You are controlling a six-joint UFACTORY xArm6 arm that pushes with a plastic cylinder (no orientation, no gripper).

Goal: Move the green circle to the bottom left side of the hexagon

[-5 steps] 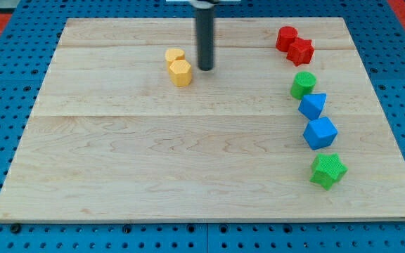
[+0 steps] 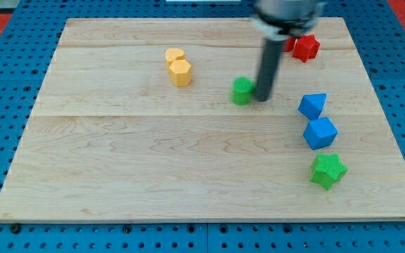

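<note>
Green circle: your task block, mid-board, a bit right of centre, touching my tip on the circle's right side
My tip: rod end down on the board, pressed to the circle's right edge; rod is motion-blurred up top
Pincer: none on this rig, just a bare rod, so nothing released, clenched or grasped
Yellow hexagon: upper left of centre, well apart from the circle, which you'll see right of it and slightly lower
Second yellow block: touching the hexagon on its top-left
Red blocks: top right, one partly hidden behind the rod
Blue blocks: two on the right, upper and lower, near each other
Green star: lower right, below the blues
Board: pale wood on blue pegboard
</note>
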